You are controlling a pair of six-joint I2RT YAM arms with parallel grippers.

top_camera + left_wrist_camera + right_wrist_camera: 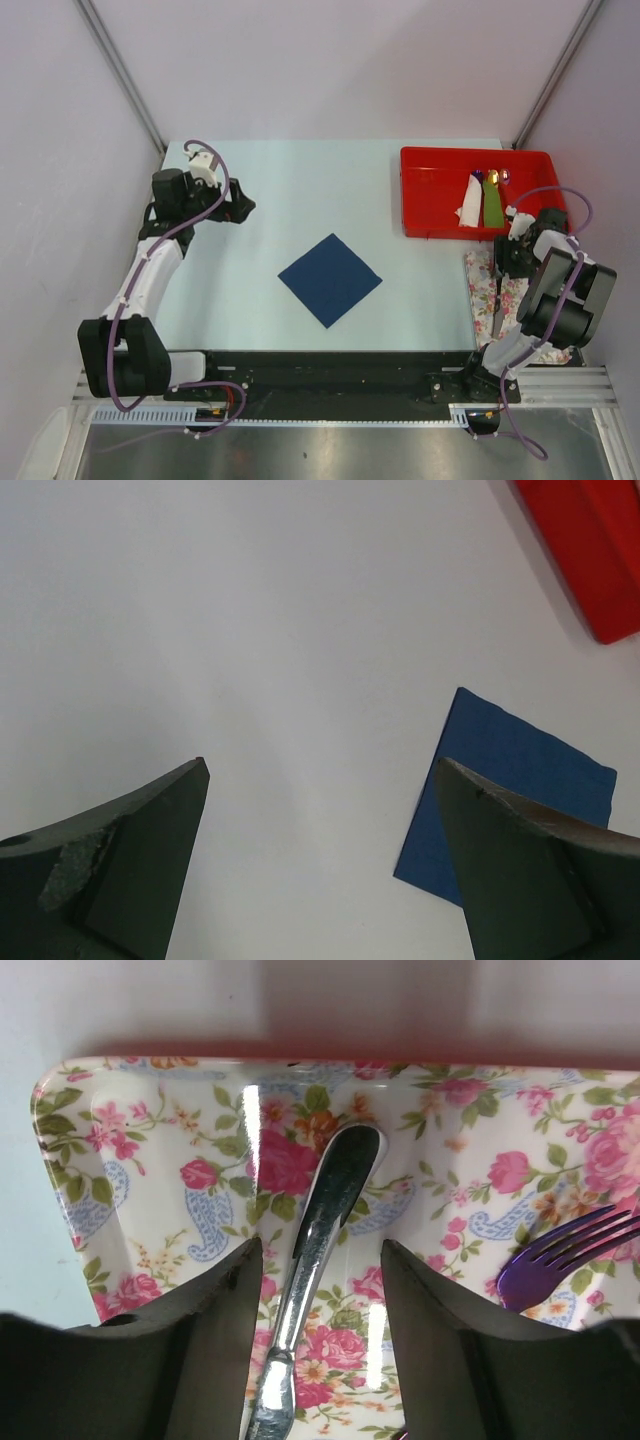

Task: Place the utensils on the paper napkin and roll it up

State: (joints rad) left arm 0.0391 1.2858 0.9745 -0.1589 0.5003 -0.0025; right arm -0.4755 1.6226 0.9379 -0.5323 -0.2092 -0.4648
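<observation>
The paper napkin (330, 280) lies flat on the pale table (300, 190), near its middle, turned so its corners point left, right, near and far like a diamond. Nothing rests on it and it is not rolled.

The right claw (320, 1245) hangs low over a floral tray (150, 1160) at the right side of the table, just near of a red tray (430, 200). Its fingers (215, 1310) stand apart on either side of a shiny silver knife (325, 1210), which lies lengthwise on the floral tray with its rounded handle end pointing away from the wrist camera. A sliver of the tray's pattern shows on each side of the knife, so the claw is open around it and not pressing on it. A purple fork (560, 1255) lies on the same tray, to the right of the knife in the wrist view, its tines pointing away from the claw.

The left claw (320, 765) is spread wide and holds nothing. It hovers over bare table at the far left, well apart from the napkin (one corner of the blue square shows past a fingertip in its own view).

The red tray holds a white piece (470, 205) and a green strip (492, 200) side by side
</observation>
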